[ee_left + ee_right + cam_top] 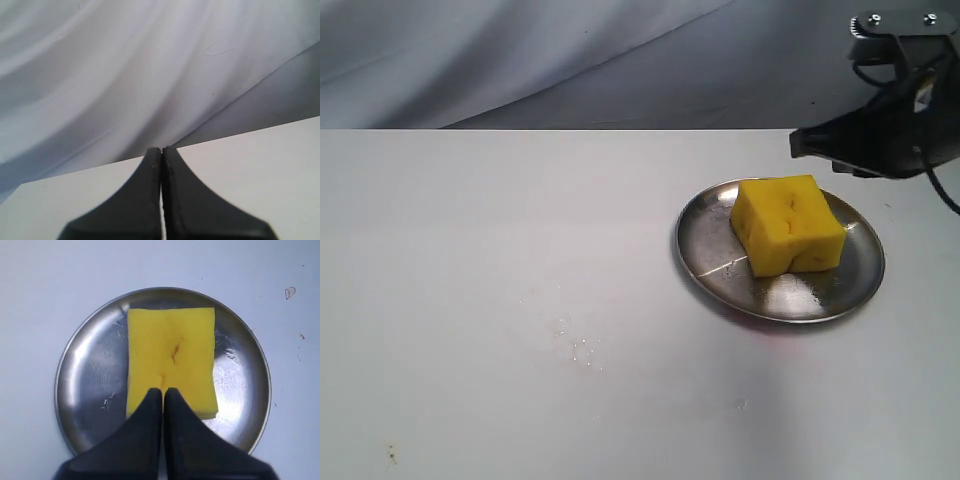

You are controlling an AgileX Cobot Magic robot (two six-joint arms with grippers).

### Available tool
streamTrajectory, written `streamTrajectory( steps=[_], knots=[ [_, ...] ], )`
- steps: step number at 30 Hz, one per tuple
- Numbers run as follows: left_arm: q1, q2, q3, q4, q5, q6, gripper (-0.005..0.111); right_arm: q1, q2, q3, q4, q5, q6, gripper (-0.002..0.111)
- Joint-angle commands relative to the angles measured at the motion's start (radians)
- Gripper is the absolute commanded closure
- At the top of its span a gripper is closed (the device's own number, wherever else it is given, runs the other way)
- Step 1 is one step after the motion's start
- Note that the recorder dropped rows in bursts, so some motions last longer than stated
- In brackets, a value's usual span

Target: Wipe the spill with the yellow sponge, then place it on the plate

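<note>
The yellow sponge [788,224] [171,360] lies on the silver plate [710,262] [85,380] at the right of the white table. My right gripper [802,143] [163,391] hangs above and behind the plate, shut, with nothing between its fingers. The left gripper [161,150] is shut too and empty, held over the bare table facing the grey backdrop; the exterior view does not show it. No amber puddle shows; only faint wet specks [582,347] remain on the table left of the plate.
A small brown fleck [391,456] marks the table near the front left corner. Small stains [289,292] lie on the table beside the plate. A grey cloth backdrop [520,50] hangs behind the table's far edge.
</note>
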Motion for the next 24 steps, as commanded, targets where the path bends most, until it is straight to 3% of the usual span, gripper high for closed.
streamTrajectory(
  steps=[1,8,14,24],
  knots=[
    [0.001,-0.003,-0.003,-0.008,-0.009,-0.008,0.107,-0.008,-0.143,0.173,0.009,-0.118,0.008,0.108],
    [0.001,-0.003,-0.003,-0.008,-0.009,-0.008,0.107,-0.008,-0.357,0.434,0.114,-0.216,0.010,0.108],
    [0.001,-0.003,-0.003,-0.008,-0.009,-0.008,0.107,-0.011,-0.489,0.551,0.154,-0.268,0.010,0.108],
    [0.001,-0.003,-0.003,-0.008,-0.009,-0.008,0.107,-0.175,-0.753,0.760,0.188,-0.457,0.002,0.108]
  ],
)
